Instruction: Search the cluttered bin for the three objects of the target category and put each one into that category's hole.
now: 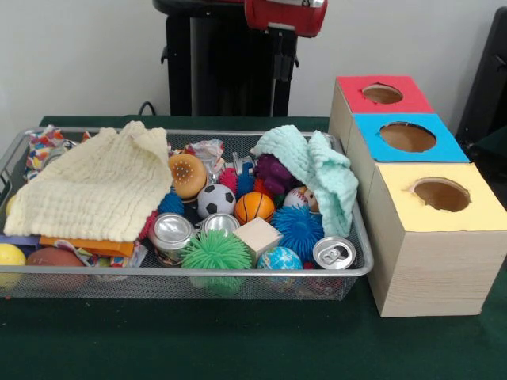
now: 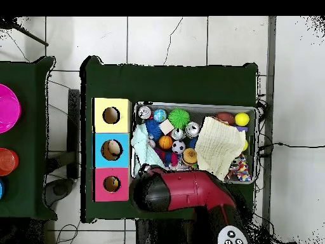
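The wire mesh bin (image 1: 198,271) lies across the table, full of toys, and shows in the overhead view (image 2: 197,105). No striped orange or tan plush animal shows; they are hidden. A purple lumpy toy (image 1: 273,172) peeks from under a mint cloth (image 1: 317,166). The red-surround hole (image 1: 383,93) is the farthest on the wooden box; overhead it (image 2: 112,184) is beside the arm. My gripper (image 1: 280,51) hangs high behind the bin's far rim, dark against the pedestal. Overhead, the red arm (image 2: 190,190) covers it.
A yellow cloth (image 1: 95,190) covers the bin's left half. Between the cloths lie a soccer ball (image 1: 215,199), a basketball (image 1: 254,207), spiky balls (image 1: 215,249), cans (image 1: 333,252) and a wooden cube (image 1: 258,236). The blue-surround hole (image 1: 407,136) adjoins the red-surround one, and the yellow-surround hole is in front of the blue one.
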You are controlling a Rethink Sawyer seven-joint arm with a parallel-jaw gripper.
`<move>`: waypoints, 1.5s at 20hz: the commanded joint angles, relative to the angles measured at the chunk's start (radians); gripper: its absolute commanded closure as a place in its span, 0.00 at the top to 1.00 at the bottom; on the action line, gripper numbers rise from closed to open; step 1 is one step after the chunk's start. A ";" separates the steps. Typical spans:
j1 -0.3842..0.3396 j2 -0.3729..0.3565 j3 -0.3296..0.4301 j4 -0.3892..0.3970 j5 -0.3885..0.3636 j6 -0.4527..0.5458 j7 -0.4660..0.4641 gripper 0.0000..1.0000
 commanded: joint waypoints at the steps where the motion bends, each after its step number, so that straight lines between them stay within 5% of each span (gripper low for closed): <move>1: -0.117 0.010 0.133 0.071 0.002 -0.021 -0.144 0.00; 8: -0.145 0.091 0.120 0.015 -0.072 -0.052 -0.106 0.00; 18: -0.178 0.347 0.157 -0.269 -0.112 0.070 -0.190 0.00; 30: -0.186 0.440 0.195 -0.362 -0.177 0.037 -0.201 0.00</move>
